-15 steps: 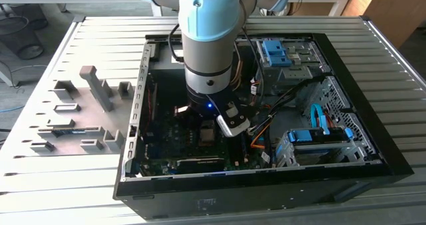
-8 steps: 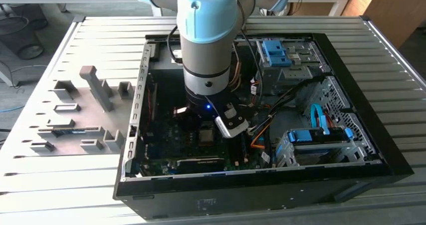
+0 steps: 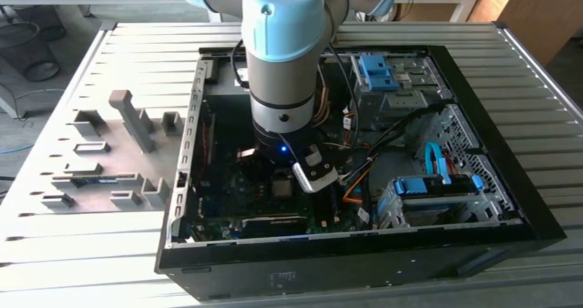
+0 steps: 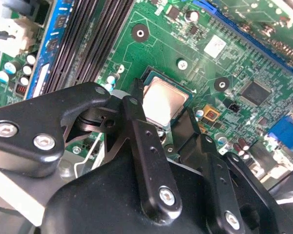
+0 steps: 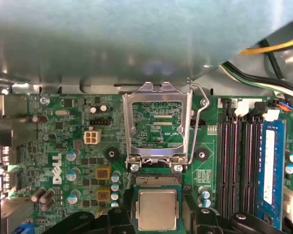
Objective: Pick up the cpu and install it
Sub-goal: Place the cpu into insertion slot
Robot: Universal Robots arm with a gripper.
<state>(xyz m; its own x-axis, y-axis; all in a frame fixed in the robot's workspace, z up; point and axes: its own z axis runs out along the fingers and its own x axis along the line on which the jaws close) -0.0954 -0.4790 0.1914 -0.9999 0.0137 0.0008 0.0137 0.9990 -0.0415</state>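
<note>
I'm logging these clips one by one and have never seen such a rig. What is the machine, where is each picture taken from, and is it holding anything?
It is one robot arm reaching down into an open computer case that lies on a slatted metal table, beside a grey tray of holders. That exterior view comes from a camera off the arm. The two wrist views come from cameras riding on the arm, looking at the green circuit board. There the gripper is down at the cpu, a small silvery square chip lying at its socket, whose metal frame is flipped open. A blue memory stick sits nearby. Whether the gripper grips the chip, I cannot tell.
</note>
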